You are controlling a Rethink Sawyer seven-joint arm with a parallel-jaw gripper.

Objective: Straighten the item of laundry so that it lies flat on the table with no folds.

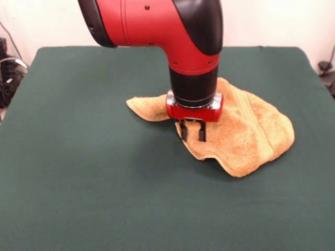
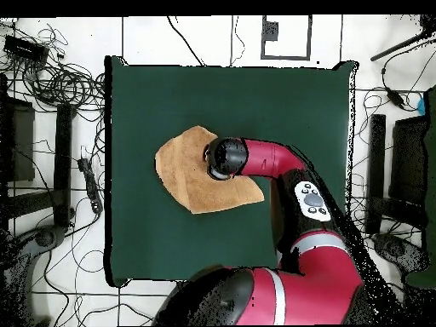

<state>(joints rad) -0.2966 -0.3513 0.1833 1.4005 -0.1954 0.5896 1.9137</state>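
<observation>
The front camera faces the robot across the dark green cloth tabletop (image 1: 78,198), fairly close. The overhead camera looks straight down from higher, sharing that tabletop (image 2: 170,102).

Front view: arm (image 1: 172,31) cut off by top edge; wrist hides middle strip of towel (image 1: 251,130), so join between its left flap and main body unseen. Table (image 1: 78,183) near edge and near corners cut off by bottom edge. Overhead view: arm covers gripper and towel's (image 2: 192,174) edge toward right side; woven band too small to tell.
</observation>
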